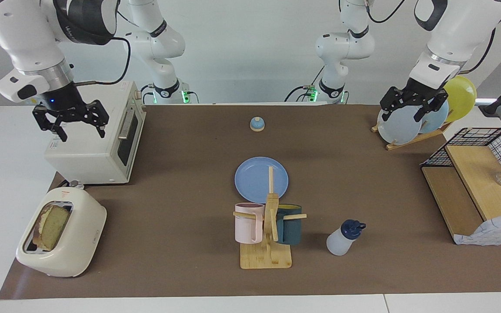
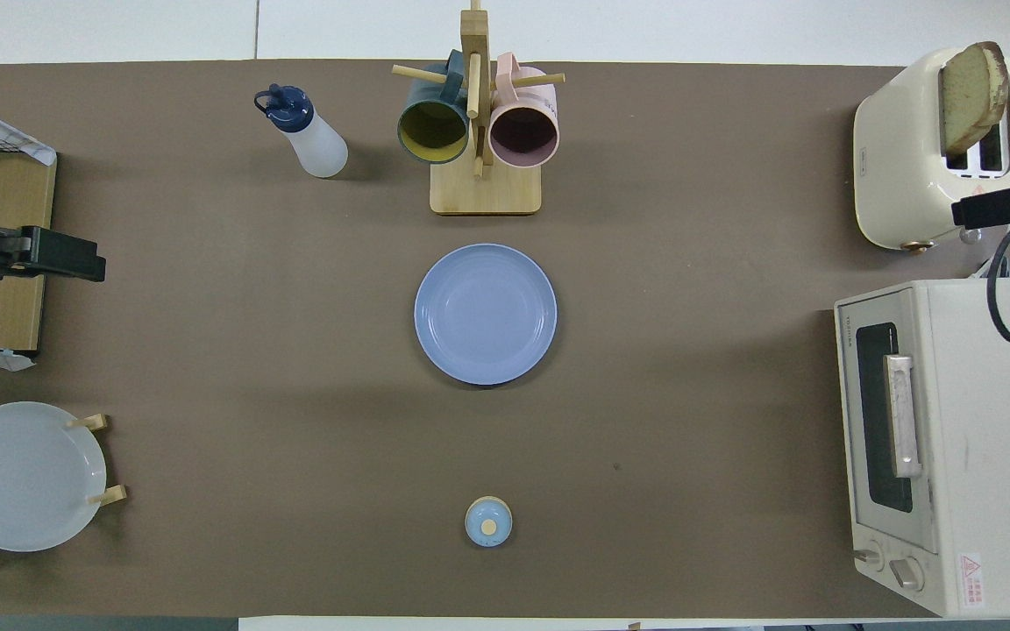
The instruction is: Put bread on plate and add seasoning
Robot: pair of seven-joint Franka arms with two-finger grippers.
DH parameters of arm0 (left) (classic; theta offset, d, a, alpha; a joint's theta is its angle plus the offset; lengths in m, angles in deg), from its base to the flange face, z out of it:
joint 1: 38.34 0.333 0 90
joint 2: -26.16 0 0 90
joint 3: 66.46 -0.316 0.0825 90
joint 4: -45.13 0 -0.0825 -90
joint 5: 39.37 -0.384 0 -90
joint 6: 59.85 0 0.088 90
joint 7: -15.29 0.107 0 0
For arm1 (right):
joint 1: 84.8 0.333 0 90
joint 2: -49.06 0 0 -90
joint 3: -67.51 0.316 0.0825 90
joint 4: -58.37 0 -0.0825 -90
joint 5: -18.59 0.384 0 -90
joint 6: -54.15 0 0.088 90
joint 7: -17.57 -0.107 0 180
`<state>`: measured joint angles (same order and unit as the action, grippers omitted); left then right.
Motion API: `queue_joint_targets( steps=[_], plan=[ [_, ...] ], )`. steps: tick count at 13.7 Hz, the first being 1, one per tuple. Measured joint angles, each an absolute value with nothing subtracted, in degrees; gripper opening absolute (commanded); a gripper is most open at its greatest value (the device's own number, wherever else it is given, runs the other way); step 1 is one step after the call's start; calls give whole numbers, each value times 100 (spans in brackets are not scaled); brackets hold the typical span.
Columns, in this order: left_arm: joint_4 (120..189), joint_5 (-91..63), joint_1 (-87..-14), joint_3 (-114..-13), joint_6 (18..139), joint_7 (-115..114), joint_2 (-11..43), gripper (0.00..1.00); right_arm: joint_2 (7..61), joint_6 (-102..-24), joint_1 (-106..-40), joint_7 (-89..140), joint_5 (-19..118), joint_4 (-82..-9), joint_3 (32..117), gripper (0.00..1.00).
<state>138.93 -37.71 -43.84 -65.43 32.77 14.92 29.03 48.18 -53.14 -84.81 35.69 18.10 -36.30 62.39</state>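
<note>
The bread stands upright in a slot of the cream toaster at the right arm's end of the table. The blue plate lies flat mid-table with nothing on it. The seasoning, a white bottle with a navy cap, stands beside the mug rack, farther from the robots than the plate. My right gripper hangs open and holds nothing over the toaster oven's edge toward the toaster. Open and holding nothing, my left gripper hovers near the wire shelf.
A toaster oven sits nearer the robots than the toaster. A wooden rack carries a pink and a teal mug. A small bell stands near the robots. A plate rack and a wire shelf occupy the left arm's end.
</note>
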Motion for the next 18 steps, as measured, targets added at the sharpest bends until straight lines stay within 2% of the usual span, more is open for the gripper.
queue_joint_targets(
  steps=[3,9,12,15,18],
  plan=[
    [14337,-3770,-4471,-6500,4090,1275,3016,100,4742,-6080,-8571,3782,1810,-3998,6228,100],
    [15990,-3769,-4726,-6489,6661,1184,3371,100,4052,-7567,-9001,3958,1956,-4105,6216,100],
    [16657,-3769,-5040,-6479,7903,880,3380,100,3920,-8487,-9134,4492,2607,-4121,6214,100],
    [17244,-3770,-5130,-6483,9060,826,3354,100,3524,-9226,-9110,4537,2791,-4131,6242,100],
    [17640,-3771,-5130,-6494,10211,826,3079,100,3195,-9525,-9076,4537,3041,-4108,6261,100]
  ],
)
